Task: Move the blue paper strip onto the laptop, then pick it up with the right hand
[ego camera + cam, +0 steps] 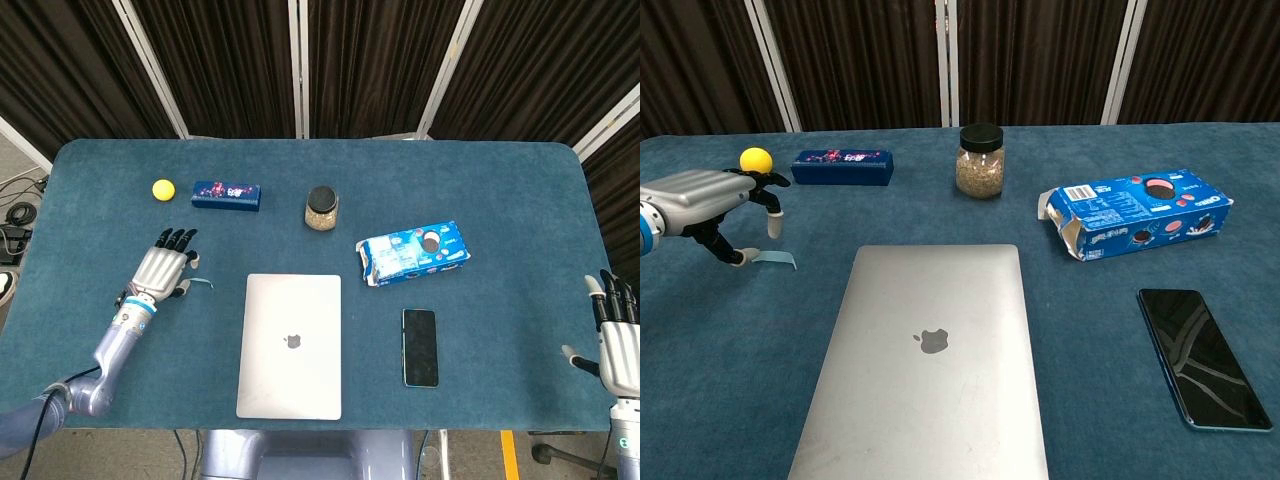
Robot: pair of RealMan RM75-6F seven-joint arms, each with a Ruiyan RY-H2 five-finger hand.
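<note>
Our left hand [162, 270] hovers beside the blue paper strip [773, 259], fingers [768, 215] spread and holding nothing; right hand [618, 345] likewise spread.

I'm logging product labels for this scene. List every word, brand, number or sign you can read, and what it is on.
"OREO": on the blue cookie box, small but legible in the chest view.
Apple logo, a sign with no words: on the laptop lid.
Blue rectangular box: colourful print, too blurred to read.
Jar, phone, yellow ball: no readable text.
</note>
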